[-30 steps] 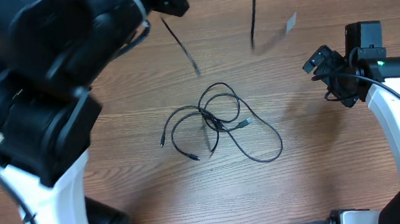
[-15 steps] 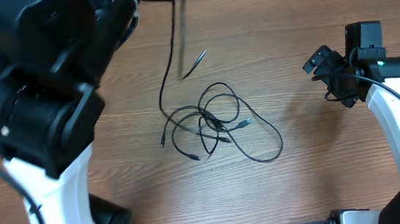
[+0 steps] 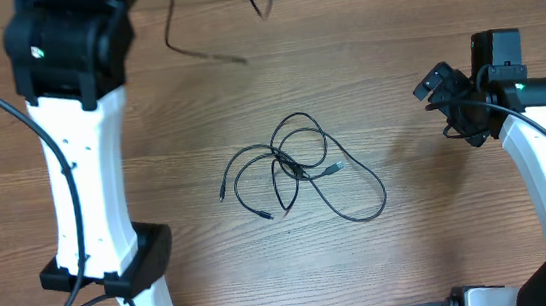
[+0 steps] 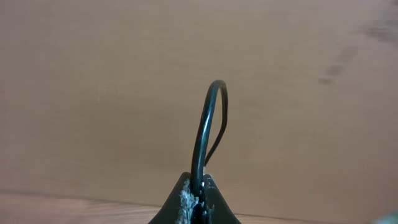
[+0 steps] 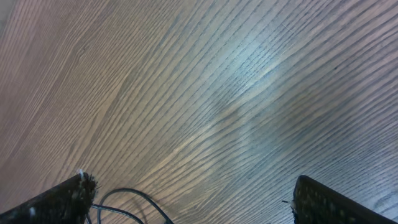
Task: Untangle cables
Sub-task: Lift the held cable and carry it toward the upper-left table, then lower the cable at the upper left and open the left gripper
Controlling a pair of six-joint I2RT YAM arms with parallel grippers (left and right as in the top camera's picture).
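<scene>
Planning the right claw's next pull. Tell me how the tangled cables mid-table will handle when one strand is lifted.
Likely floppy: the tangled cables lie in slack loops on the table. Probably light: the strand pinched in the left claw holds its own arc. Crossed loops may drag neighbours.

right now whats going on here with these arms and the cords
The left gripper is shut on one thin black cable and holds it up off the table, apart from the others. The other cables lie in a loose tangle at the middle of the table. The right gripper is open, off to the right side, holding nothing.
</scene>
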